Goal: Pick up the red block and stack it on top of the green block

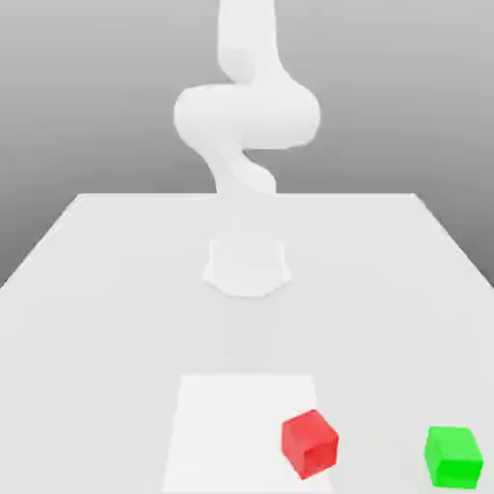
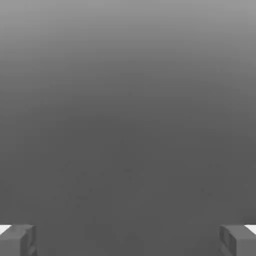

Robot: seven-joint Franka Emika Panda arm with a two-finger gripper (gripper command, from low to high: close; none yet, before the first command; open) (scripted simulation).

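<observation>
Table (image 1: 116, 289): broad pale grey-white slab, running back toward 12 o'clock in the exterior view, grey backdrop behind it.

Arm (image 1: 246, 111): white, rising from a round base (image 1: 247, 267) near mid-table. It bends through a thick elbow and leaves the exterior view at 12 o'clock.

Brighter white rectangular patch (image 1: 232, 425) on the table surface at about 6 o'clock from the base.

Red block (image 1: 310, 443): resting on the table at roughly 5 o'clock from the base, on the corner of the white patch nearest the exterior view's right. It is turned so one vertical edge faces the camera.

Green block (image 1: 453, 456): on the table at roughly 4 o'clock from the base, at 3 o'clock from the red one, clearly apart from it, sitting squarer to the camera.

Gripper (image 2: 128, 240): in the hand view, two grey fingertips (image 2: 17, 240) sit at opposite corners with a wide gap between them. Spread wide, nothing between them; behind them plain grey background. Neither block is held.
</observation>
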